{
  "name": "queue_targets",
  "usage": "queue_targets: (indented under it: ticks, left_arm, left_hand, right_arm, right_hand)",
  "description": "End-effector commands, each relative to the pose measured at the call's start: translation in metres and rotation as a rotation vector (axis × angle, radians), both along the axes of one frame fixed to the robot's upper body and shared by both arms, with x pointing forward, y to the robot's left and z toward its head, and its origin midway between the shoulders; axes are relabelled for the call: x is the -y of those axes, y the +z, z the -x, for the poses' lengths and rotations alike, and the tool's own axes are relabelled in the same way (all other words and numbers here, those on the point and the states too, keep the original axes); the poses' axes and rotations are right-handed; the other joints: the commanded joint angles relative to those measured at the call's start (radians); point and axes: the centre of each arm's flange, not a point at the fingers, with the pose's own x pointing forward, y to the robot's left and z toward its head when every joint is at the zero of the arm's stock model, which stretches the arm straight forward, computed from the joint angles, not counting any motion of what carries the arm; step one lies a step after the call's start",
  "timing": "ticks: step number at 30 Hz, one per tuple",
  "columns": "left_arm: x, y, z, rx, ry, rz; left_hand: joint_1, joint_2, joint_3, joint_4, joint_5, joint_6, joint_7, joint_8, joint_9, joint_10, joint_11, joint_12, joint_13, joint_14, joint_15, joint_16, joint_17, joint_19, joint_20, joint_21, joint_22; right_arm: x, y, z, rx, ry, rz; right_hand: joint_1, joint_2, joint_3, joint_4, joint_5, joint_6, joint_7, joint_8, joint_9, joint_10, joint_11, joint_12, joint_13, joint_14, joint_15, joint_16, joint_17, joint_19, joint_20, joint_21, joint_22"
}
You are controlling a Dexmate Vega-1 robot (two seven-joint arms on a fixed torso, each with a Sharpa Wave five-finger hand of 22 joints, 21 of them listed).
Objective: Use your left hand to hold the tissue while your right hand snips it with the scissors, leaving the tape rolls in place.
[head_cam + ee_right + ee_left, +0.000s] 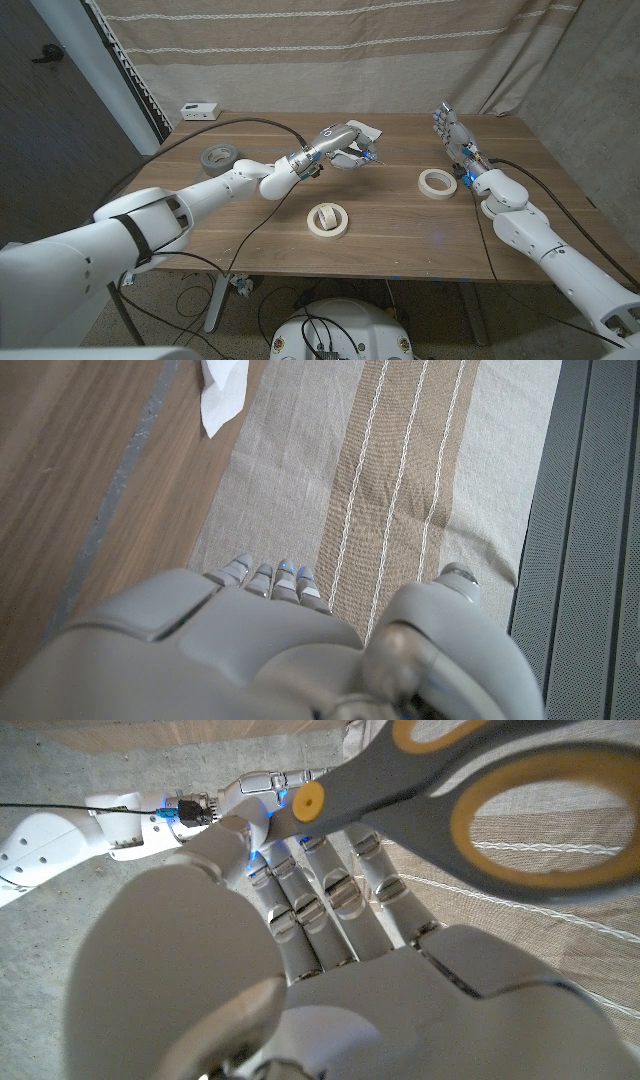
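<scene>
Grey-and-yellow scissors (470,790), white tissue (222,395), beige striped curtain (330,50).

The head view looks down from above and behind both arms, facing across the wooden surface (380,235) toward a striped curtain (330,50), far enough back to take in the whole surface. The left wrist view sits close behind the left hand (330,950), looking along its palm, so near that grey and yellow scissors (480,790) crowd the lens; the same hand (345,145) shows small in the head view. The right wrist view looks along the palm of the right hand (300,650) at wood, a white tissue (225,395) and the curtain, which all three views share.
</scene>
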Motion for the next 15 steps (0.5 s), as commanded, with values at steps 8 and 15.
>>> queue_targets:
  ticks: [8,15]
  left_arm:
    - [-0.0037,0.0107,0.0126,-0.020,-0.056,0.115]
    - [-0.0033,0.0111,0.0163,-0.031,-0.075,0.128]
  left_hand:
    - [-0.005,0.014,0.015,0.011,0.006,0.009,0.011,-0.001,0.028,0.032,0.010,0.006,-0.001,0.009,-0.003,0.009,0.003,-0.002,-0.110,0.011,-0.010]
    - [-0.010,0.012,0.017,0.013,0.007,0.003,0.013,-0.004,0.029,0.029,0.009,0.006,-0.001,0.006,-0.004,0.008,0.002,-0.011,-0.107,0.010,-0.018]
  right_arm:
    - [-0.0009,-0.0034,-0.0031,0.024,-0.002,-0.036]
    - [0.0009,-0.0033,-0.0014,0.031,-0.004,-0.039]
  right_hand:
    - [0.003,0.007,-0.002,0.004,0.006,-0.007,-0.006,-0.002,0.003,0.000,-0.003,-0.002,0.001,-0.002,-0.003,0.003,0.003,0.002,0.003,0.002,0.001]
    - [0.004,0.007,-0.002,0.004,0.006,-0.006,-0.005,-0.001,0.003,0.002,0.001,-0.001,0.001,-0.002,-0.002,0.003,0.003,0.002,0.003,0.002,0.001]
